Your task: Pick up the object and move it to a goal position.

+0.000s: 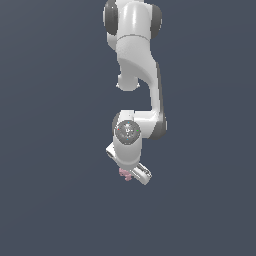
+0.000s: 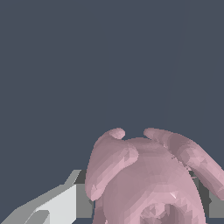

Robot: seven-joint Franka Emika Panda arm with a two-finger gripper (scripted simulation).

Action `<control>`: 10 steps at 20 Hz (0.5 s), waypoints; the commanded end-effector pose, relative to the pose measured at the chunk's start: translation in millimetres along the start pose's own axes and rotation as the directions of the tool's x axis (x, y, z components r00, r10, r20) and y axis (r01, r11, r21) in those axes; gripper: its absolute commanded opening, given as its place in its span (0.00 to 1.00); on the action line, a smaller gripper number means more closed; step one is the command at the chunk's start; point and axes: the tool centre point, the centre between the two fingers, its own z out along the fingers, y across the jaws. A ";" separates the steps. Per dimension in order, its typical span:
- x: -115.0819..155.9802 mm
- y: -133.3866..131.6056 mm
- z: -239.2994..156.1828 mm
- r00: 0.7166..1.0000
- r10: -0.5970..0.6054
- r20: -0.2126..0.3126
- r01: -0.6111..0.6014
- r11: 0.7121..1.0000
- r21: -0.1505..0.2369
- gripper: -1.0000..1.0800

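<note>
The object (image 1: 124,174) is a small pale pink knobbly thing showing just under the white gripper (image 1: 131,174), below the middle of the exterior view. In the wrist view the object (image 2: 148,175) looms large, with rounded lobes reaching up and out. It sits between the two grey fingers (image 2: 61,203) of the gripper (image 2: 146,208), which is shut on it. The lower part of the object runs out of the wrist view, and the far finger is mostly hidden behind a lobe.
The white arm (image 1: 135,55) hangs down from the top of the exterior view. A plain dark blue-grey ground (image 1: 50,150) lies all around it, with no other objects or edges in sight.
</note>
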 end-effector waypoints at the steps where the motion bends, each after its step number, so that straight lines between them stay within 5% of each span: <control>1: 1.2 2.4 -6.3 1.000 0.000 -0.001 0.000 1.000 0.001 0.00; 10: 8.7 26.1 -59.3 1.000 0.001 0.000 -0.001 1.000 0.001 0.00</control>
